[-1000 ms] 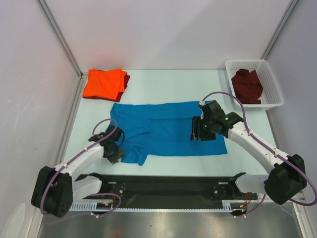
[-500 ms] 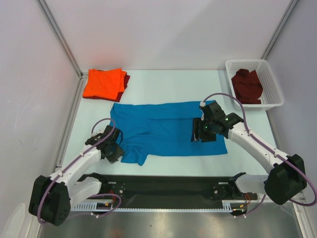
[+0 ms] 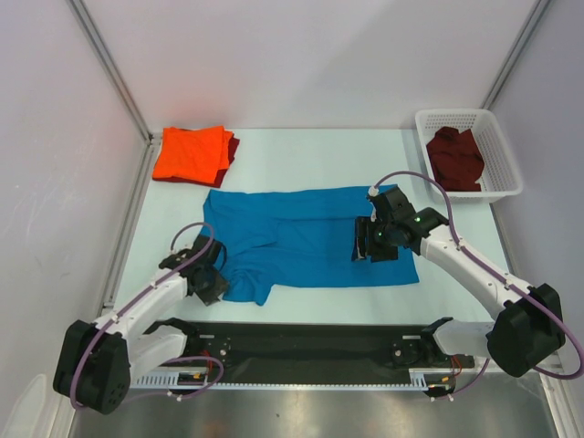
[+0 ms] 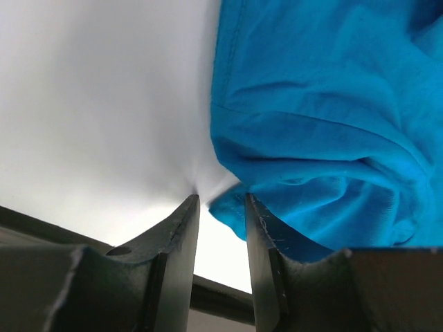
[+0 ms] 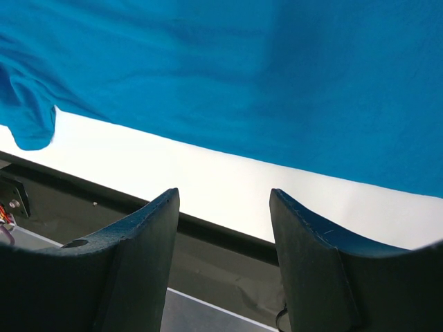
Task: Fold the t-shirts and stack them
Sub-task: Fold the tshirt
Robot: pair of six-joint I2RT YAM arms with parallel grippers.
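A bright blue t-shirt [image 3: 301, 242] lies spread on the white table, with one part folded over its middle. My left gripper [image 3: 211, 284] is low at its near-left sleeve. In the left wrist view the left gripper [image 4: 220, 200] stands narrowly open, with the blue t-shirt's [image 4: 325, 131] corner at the fingertips, against the right finger and not clamped. My right gripper [image 3: 369, 243] hovers over the shirt's right part. Its jaws [image 5: 223, 197] are wide apart and empty above the blue cloth [image 5: 228, 76]. An orange t-shirt [image 3: 190, 153] lies folded on a maroon t-shirt [image 3: 233, 146] at the back left.
A white lattice basket [image 3: 505, 151] at the back right holds another maroon t-shirt [image 3: 454, 157]. A black rail [image 3: 301, 342] runs along the table's near edge between the arm bases. Walls and metal posts close off the left, back and right sides.
My left gripper has shifted slightly toward the near edge at the blue sleeve corner, and its forearm has swung a little. The right arm has not moved.
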